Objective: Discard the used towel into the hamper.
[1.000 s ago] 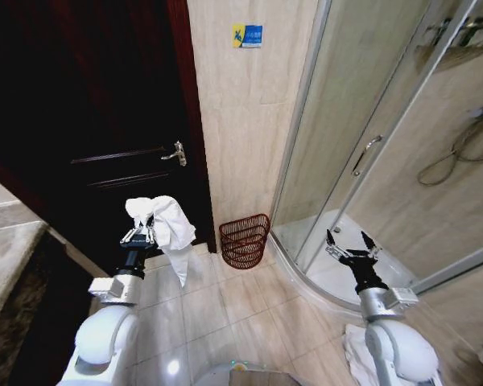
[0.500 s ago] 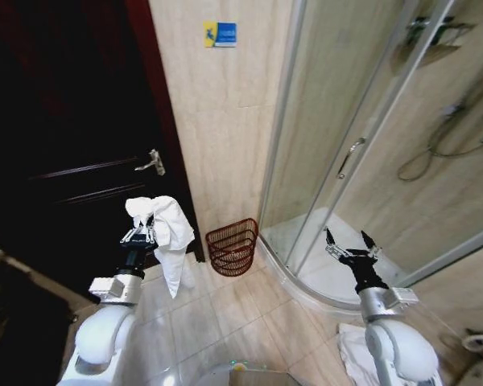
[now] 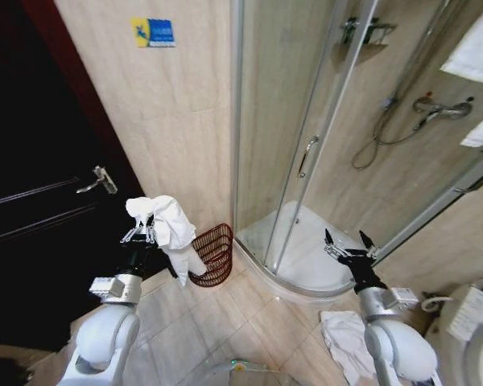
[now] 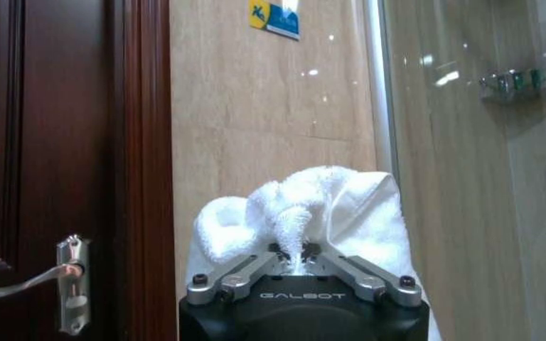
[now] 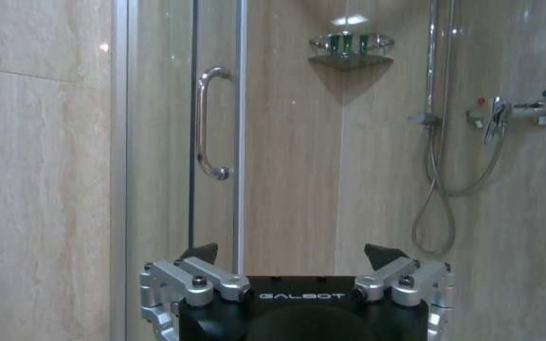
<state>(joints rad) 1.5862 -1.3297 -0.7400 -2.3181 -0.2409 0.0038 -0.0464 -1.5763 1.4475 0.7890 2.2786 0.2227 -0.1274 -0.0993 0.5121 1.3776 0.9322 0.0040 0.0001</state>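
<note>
The left gripper [image 3: 141,233] is clamped on a bunched fold of the soft, limp white terry towel [image 3: 173,233], its tail dangling beside the reddish-brown openwork hamper [image 3: 213,256], while the right gripper [image 3: 348,244] waits spread open.

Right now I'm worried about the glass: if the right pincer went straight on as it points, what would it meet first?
Probably the shower's back wall; the open right pincer faces the gap to the right of the door's edge and handle, though depth is unclear.

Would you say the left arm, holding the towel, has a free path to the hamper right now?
Probably yes: the left gripper holds the towel beside the hamper, whose open top faces up, with bare floor between.
</note>
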